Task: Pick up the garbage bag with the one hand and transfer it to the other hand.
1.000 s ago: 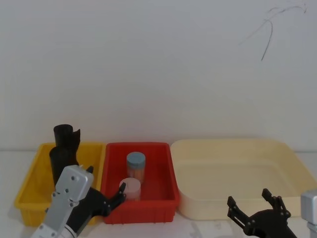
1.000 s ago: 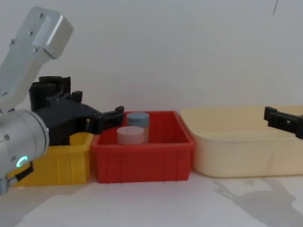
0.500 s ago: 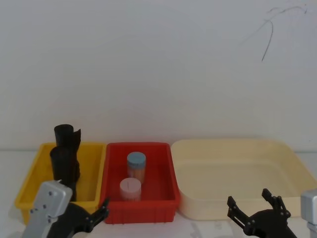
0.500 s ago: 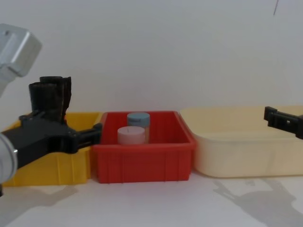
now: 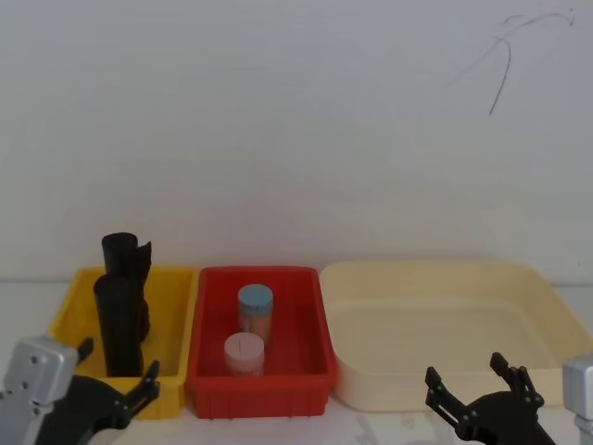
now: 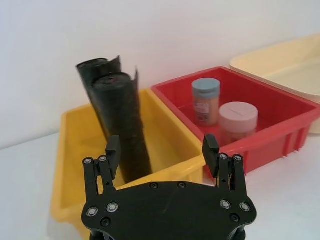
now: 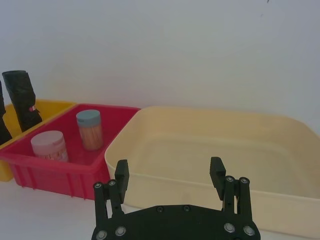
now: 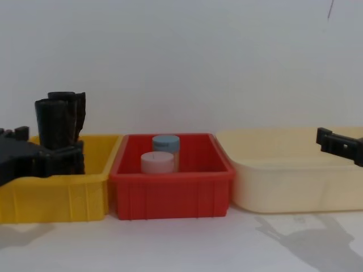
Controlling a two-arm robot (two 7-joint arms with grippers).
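Left pincer (image 6: 161, 147) spread wide facing garbage bag (image 6: 122, 120), right pincer (image 7: 169, 167) wide, blue-lidded jar (image 6: 205, 100) label unreadable

The tall black crinkly-plastic garbage bag roll (image 6: 122, 130) looks matt and wrinkled. The yellow plastic bin (image 6: 170, 140) and red plastic bin (image 6: 280, 135) are smooth, slightly glossy.

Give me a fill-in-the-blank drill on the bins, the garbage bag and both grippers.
The bin holding the garbage bag is coloured ____.
The number of lidded jars in the red bin is ____.
The left gripper, holding nothing, has its fingers ____.
The right gripper hangs before the large bin coloured ____.
Missing words: yellow; two; open; cream.
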